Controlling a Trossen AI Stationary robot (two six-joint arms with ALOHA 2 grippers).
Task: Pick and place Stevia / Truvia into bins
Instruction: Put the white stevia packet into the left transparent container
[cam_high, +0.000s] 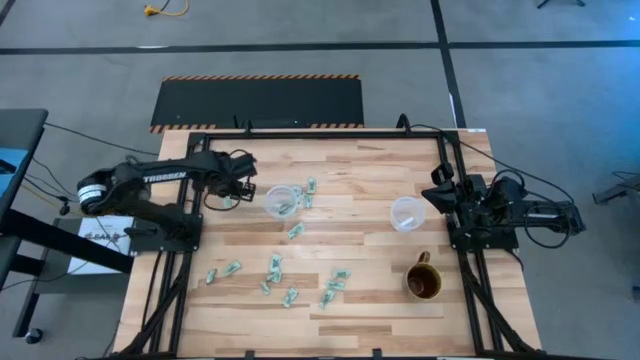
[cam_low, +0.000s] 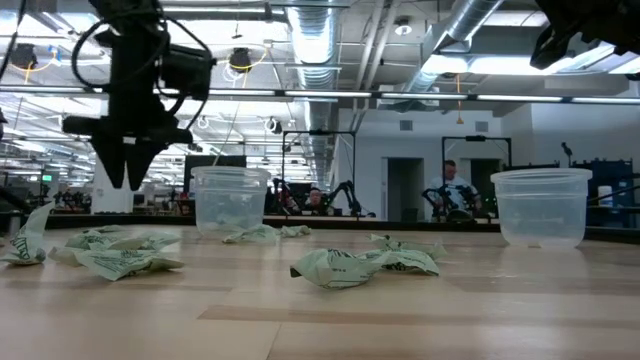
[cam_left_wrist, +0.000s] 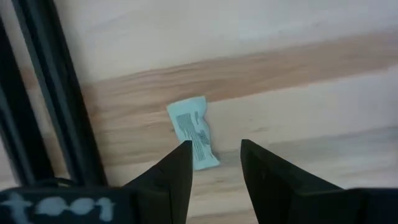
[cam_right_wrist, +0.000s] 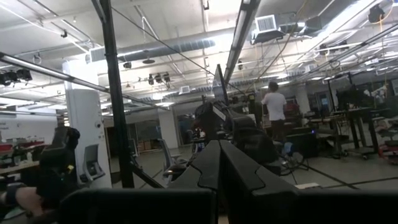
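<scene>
Two clear bins stand on the wooden surface (cam_high: 330, 300) in the overhead frame: the left bin (cam_high: 281, 200) at centre-left with a few green sachets already inside, the right bin (cam_high: 407, 213) at centre-right, apparently empty; a brown mug (cam_high: 423, 282) sits lower right, apart from the sorting. Loose Stevia sachets (cam_high: 274, 267) lie scattered across the lower middle of the surface, with a few more (cam_high: 308, 190) just beside the left bin; spread thin like this, each one can probably be taken singly. The left pincer (cam_high: 238, 178) hangs above the surface at the upper left, near the left bin; its wrist camera looks straight down on a single sachet (cam_left_wrist: 194, 132) lying flat near the surface's dark frame rail, the fingers (cam_left_wrist: 171, 180) parted with the sachet just ahead of the gap; I judge this a line-up for a downward pinch. The right pincer (cam_high: 436, 192) waits at the right edge, raised and pointing into the room, fingers pressed together, holding nothing.
</scene>
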